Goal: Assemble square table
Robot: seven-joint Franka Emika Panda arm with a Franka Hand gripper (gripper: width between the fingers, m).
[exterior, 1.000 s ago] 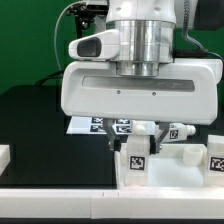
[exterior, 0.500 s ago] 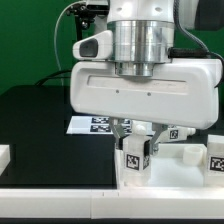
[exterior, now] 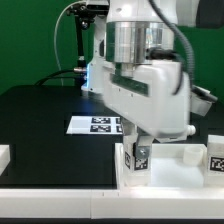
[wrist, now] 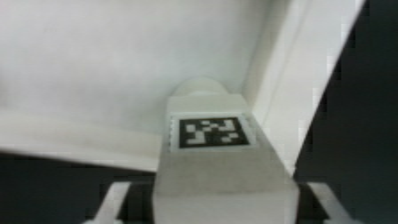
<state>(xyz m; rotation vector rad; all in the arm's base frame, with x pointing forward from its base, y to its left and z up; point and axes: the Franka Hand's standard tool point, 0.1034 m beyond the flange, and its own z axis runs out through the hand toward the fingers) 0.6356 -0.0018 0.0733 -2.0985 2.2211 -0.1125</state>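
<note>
Gripper [exterior: 138, 146] clamped on leg [exterior: 139, 158], fingers [wrist: 121, 204] on its two sides. Leg upright, long axis vertical, tag [exterior: 141, 156] facing exterior camera. Lower end at corner of top [exterior: 182, 166] toward exterior view's left. Wrist view: leg's far end points down at top, beside rim [wrist: 285, 80]. Marker board [exterior: 97, 125] behind.

Leg [wrist: 214, 165]: white plastic, looking matt. Tag [wrist: 214, 133] on it: printed black-and-white, showing flat, no gloss. Table top [wrist: 107, 90]: white plastic, appearing smooth, giving soft sheen. Arm housing [exterior: 150, 95]: white plastic, glossy, catching highlights. Wrist cylinder [exterior: 128, 40]: brushed metal, shining dully. Bench surface [exterior: 35, 110], exterior view's left: black, reading matt. Backdrop [exterior: 30, 40], upper left: green, looking matt.
</note>
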